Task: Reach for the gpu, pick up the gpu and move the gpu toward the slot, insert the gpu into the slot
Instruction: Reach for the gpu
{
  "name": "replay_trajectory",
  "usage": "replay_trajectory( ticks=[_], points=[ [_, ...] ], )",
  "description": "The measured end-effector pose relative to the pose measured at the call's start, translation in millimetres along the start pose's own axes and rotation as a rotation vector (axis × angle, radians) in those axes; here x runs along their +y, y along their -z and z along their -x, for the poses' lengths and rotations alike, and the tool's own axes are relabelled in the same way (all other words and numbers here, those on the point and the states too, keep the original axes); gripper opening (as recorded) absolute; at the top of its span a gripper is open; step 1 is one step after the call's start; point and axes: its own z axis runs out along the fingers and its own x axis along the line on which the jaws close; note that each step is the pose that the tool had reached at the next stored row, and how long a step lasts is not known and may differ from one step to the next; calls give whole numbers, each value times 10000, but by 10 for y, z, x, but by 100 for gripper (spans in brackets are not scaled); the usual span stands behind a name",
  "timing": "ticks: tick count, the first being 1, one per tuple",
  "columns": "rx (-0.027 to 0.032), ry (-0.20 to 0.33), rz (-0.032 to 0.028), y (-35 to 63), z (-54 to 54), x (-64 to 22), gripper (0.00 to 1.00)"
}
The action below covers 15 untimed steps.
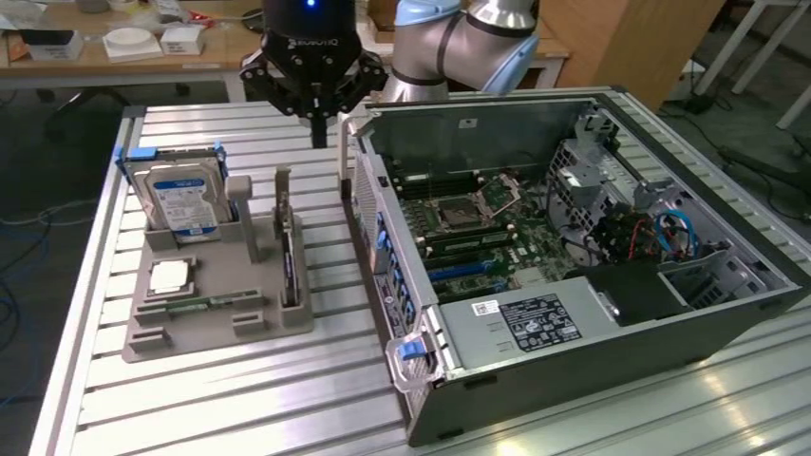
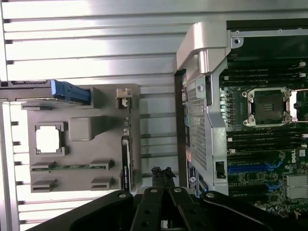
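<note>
Hovering over the table, gripper [image 1: 317, 131] closed and empty; graphics card [image 1: 291, 266] upright in its grey tray [image 1: 216, 328], untouched; blue slot [image 1: 459, 273] unfilled; every step outstanding.

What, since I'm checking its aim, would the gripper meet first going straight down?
Likely the bare table between the tray and the computer case; the gripper sits beside the card. Depth is unclear.
</note>
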Motion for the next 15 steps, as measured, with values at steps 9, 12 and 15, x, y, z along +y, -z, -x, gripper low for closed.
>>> replay_trajectory(
  ticks=[9, 12, 15],
  points=[
    [0, 1, 0, 4, -157, -12, 10],
    [0, 0, 0, 5, -200, -15, 10],
    [0, 1, 1, 6, -243, -18, 10]
  ],
)
